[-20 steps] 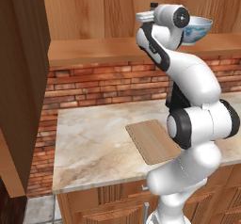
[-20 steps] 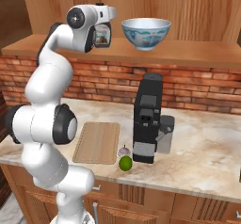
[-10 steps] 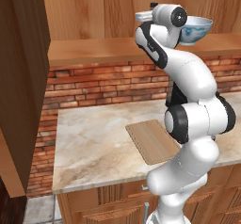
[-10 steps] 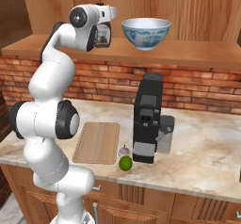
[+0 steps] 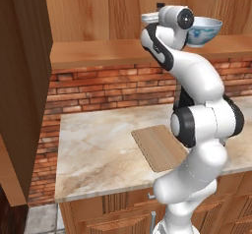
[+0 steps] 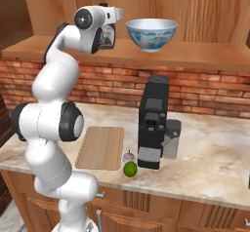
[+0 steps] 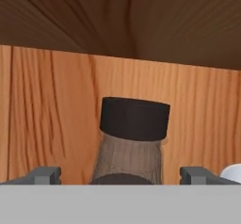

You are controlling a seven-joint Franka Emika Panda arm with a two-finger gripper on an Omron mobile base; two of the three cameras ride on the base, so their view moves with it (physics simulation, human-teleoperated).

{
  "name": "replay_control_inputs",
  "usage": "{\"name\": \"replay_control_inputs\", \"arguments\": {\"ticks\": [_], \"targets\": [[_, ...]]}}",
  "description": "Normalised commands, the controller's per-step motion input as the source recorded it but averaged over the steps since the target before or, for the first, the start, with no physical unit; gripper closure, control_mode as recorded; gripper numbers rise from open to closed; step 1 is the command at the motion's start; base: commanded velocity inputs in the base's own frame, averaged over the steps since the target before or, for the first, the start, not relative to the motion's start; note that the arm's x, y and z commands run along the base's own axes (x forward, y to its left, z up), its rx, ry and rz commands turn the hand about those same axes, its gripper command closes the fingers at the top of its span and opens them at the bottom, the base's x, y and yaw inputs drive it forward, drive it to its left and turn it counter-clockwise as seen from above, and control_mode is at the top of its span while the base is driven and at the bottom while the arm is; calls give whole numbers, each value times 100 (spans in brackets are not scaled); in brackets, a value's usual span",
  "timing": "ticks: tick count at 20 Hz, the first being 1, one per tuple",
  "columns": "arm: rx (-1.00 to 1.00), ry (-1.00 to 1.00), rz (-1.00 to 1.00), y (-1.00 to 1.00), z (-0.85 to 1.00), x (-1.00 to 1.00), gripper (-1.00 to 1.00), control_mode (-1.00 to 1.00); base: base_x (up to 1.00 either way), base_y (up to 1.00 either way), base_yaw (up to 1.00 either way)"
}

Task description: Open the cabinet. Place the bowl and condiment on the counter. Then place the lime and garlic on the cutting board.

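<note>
The cabinet stands open, its brown door (image 5: 24,80) swung out at the left. On its shelf (image 6: 205,55) sits the white and blue bowl (image 6: 151,33), just right of my hand. In the hand view the condiment bottle (image 7: 134,124), dark with a black cap, stands close in front of the wooden back wall. My gripper (image 7: 121,177) is open, with one fingertip on each side of the bottle and a gap to each. Down on the counter (image 6: 210,158), the lime (image 6: 129,168) and the garlic (image 6: 128,156) lie just right of the cutting board (image 6: 101,146).
A black coffee machine (image 6: 154,121) stands on the counter right of the board, close behind the lime and garlic. A red brick wall (image 5: 108,85) runs behind the counter under the shelf. The open door hangs over the counter's left end.
The arm's lower joints have shifted slightly. The hand stays at the shelf by the bottle, and the bowl has not moved.
</note>
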Motion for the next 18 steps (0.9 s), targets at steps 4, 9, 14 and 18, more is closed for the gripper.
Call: {"name": "replay_control_inputs", "arguments": {"ticks": [4,9,14,18], "targets": [[0,0,0,0,0,12,-100,-100,0,0,0],[0,0,0,0,0,0,-100,-100,0,0,0],[0,1,-2,0,-2,-17,-100,-100,0,0,0],[0,7,-2,0,-15,-19,-100,-100,0,0,0]]}}
